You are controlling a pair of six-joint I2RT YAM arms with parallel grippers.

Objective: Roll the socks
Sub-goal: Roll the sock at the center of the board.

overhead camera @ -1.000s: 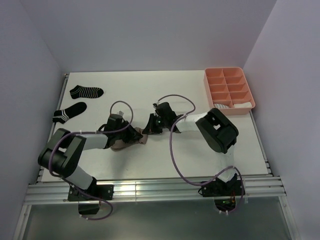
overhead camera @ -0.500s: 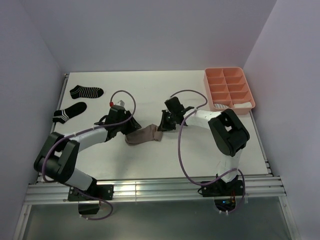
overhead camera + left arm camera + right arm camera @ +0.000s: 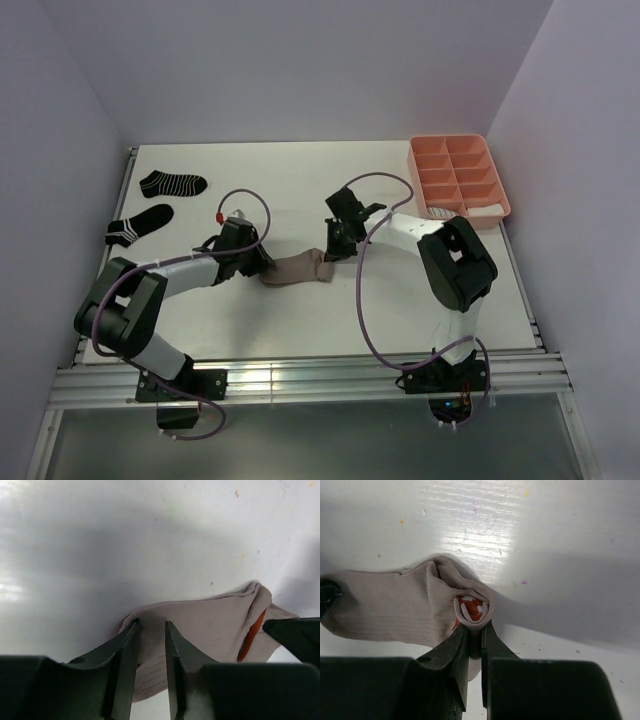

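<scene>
We see a white, faintly glossy tabletop flecked with tiny coloured specks, closed in by plain lavender walls on the left, far and right sides. A metal rail runs along its near edge. Mid-table lies the taupe sock of soft ribbed fabric, its red-and-white cuff rolled at the right end. The right end effector is clenched on that roll. The left end effector sits at the sock's left end with its fingers slightly apart, and we cannot tell whether they pinch the cloth. Two black white-striped socks lie far left, and a pink plastic compartment tray sits far right.
</scene>
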